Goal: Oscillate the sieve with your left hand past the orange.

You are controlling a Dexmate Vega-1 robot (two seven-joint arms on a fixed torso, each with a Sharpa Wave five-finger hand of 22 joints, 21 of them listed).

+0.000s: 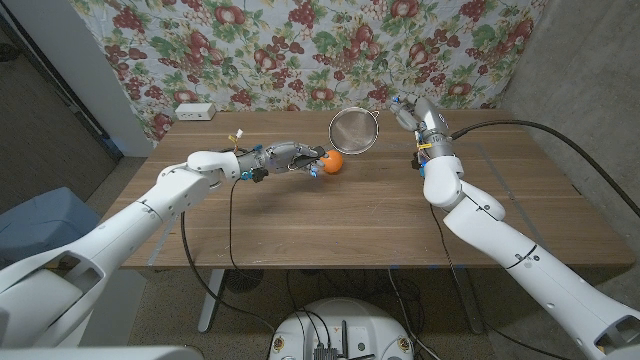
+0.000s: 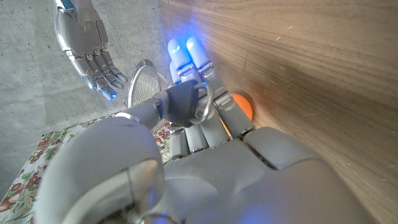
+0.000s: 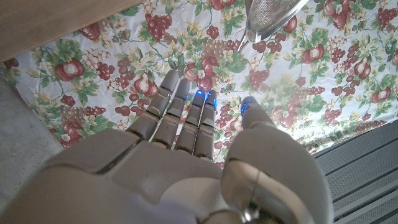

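Observation:
My left hand (image 1: 288,158) reaches across the wooden table (image 1: 330,225) and grips the dark handle of the sieve (image 1: 354,130). The round metal mesh bowl stands raised just behind and to the right of the orange (image 1: 334,162). The orange lies on the table below my left hand. In the left wrist view my left hand (image 2: 205,143) has the handle under its thumb, with the sieve (image 2: 146,84) beyond and the orange (image 2: 244,106) beside the fingers. My right hand (image 1: 407,110) hangs raised to the right of the sieve, fingers straight, holding nothing; the right wrist view shows this hand (image 3: 186,143) and the sieve (image 3: 270,15).
A white box (image 1: 193,111) sits at the table's back left corner. A floral cloth (image 1: 300,50) hangs behind the table. A black cable (image 1: 232,215) runs from my left arm over the front edge. Another cable (image 1: 530,125) loops at the right.

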